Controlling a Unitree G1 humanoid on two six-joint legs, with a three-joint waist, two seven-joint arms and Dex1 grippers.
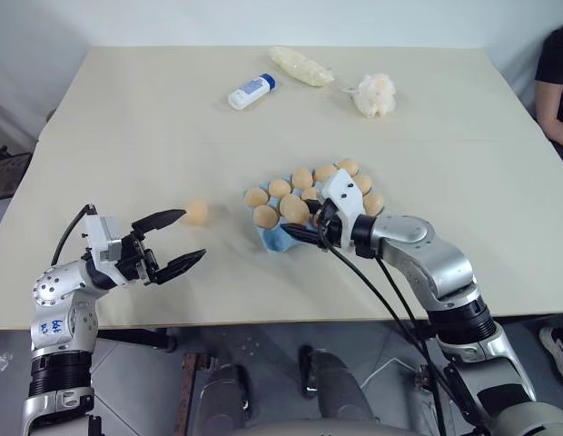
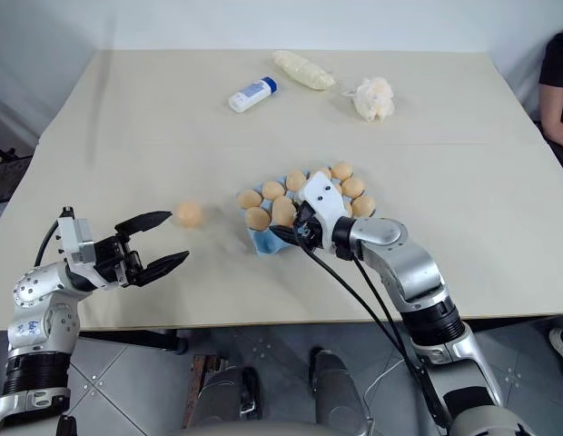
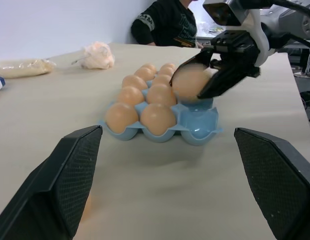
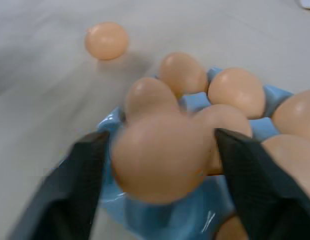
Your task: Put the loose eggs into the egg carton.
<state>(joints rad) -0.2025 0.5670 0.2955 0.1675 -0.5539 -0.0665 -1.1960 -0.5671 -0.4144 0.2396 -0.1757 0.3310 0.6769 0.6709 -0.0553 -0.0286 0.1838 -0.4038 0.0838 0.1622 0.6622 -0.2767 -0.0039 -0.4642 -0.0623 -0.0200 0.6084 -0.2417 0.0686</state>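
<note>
My right gripper (image 1: 304, 221) has its fingers apart around an egg (image 3: 191, 84) right above the empty cup next to the egg carton's (image 3: 197, 122) empty corner cup, while my wide-open left gripper (image 1: 177, 241) sits just beside the last loose egg (image 1: 197, 213).

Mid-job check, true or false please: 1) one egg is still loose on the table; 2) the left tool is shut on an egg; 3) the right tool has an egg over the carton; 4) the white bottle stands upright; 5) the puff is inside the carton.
1) True: one loose egg lies on the table, left of the egg carton.
2) False: the left tool is open and empty, near that egg.
3) True: an egg sits between the right tool's fingers, over the cup next to the carton's near corner cup.
4) False: the white bottle lies on its side.
5) False: the white puff rests on the table, far side.
</note>
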